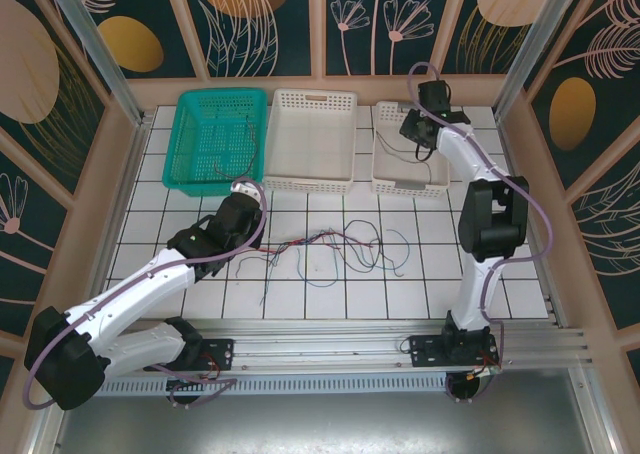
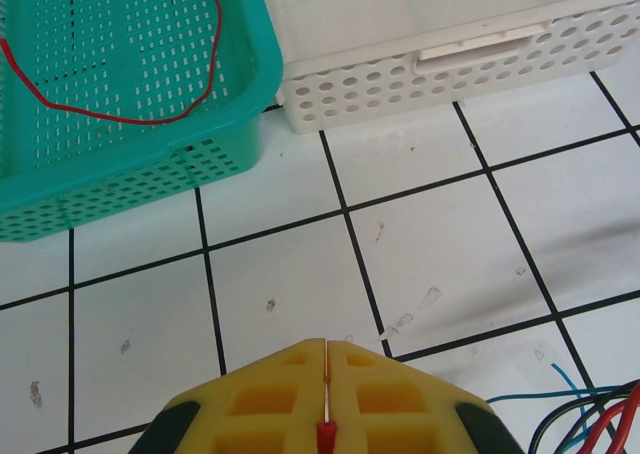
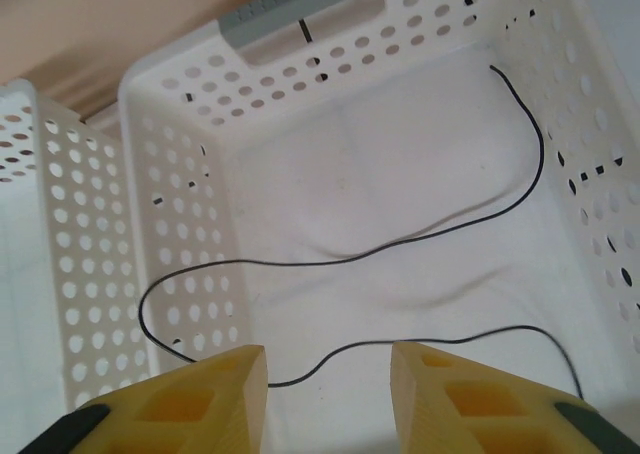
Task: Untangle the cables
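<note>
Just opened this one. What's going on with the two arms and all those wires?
The two arms are sorting tangled cables into baskets. The left hand is shut, pinching a red cable, and faces the teal basket, where another red cable lies. The right hand hangs open over the right-hand white basket; a black cable lies loose on its floor, not gripped. A tangle of red, blue and dark cables lies on the tiled table between the arms.

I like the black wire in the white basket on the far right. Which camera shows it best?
The right wrist view. The black wire lies looped in the white basket, big and sharp, beyond the open right gripper. The top external view shows it as a thin dark squiggle in that basket.
</note>
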Available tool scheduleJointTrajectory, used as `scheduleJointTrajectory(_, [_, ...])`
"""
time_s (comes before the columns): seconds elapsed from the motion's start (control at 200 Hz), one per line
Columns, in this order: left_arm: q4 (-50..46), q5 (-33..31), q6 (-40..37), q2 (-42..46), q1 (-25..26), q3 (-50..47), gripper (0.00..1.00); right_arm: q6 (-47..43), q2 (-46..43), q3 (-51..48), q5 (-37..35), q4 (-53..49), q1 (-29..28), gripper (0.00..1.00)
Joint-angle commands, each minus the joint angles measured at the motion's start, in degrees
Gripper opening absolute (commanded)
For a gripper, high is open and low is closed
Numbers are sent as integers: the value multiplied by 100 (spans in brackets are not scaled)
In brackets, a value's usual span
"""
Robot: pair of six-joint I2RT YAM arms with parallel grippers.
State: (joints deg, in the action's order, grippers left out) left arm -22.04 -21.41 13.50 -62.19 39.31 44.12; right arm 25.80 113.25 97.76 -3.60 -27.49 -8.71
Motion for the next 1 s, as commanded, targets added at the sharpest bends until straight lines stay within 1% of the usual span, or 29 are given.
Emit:
scheduleJointTrajectory(0.0, [123,42,-71,49,-30,-63,0,-89,-311,-48,-108,-123,31,37])
scheduleJointTrajectory(0.175, [121,57,-76,41,-32,-61,0,-108,-653,-294,130,45,-11,38])
scheduleJointTrajectory(0.235, [122,66,-79,32,-30,-61,0,-100,-924,-546,246,239,-62,41])
scheduleJointTrajectory(0.36, [130,49,-71,53,-29,-44,0,-84,-1636,-1388,1177,869,-244,47])
scheduleJointTrajectory(0.49, [182,135,-59,154,-30,-69,0,-119,-2306,-2269,1779,1269,-746,52])
scheduleJointTrajectory(0.631, [218,295,18,230,-29,-10,0,-14,-3131,-3440,2247,1888,-1523,56])
scheduleJointTrajectory(0.716, [228,347,84,301,-28,65,0,116,-3527,-4022,2256,2091,-2021,57])
scheduleJointTrajectory(0.781, [268,427,157,389,-29,106,0,313,-3770,-4432,2404,2307,-2314,57])
scheduleJointTrajectory(0.836, [299,479,203,436,-29,129,0,449,-3951,-4709,2329,2412,-2602,57])
scheduleJointTrajectory(0.941, [254,480,250,445,-30,185,0,609,-4253,-5088,2179,2451,-3047,56])
scheduleJointTrajectory(0.991, [253,472,280,461,-29,184,0,674,-4372,-5257,2133,2474,-3246,52])
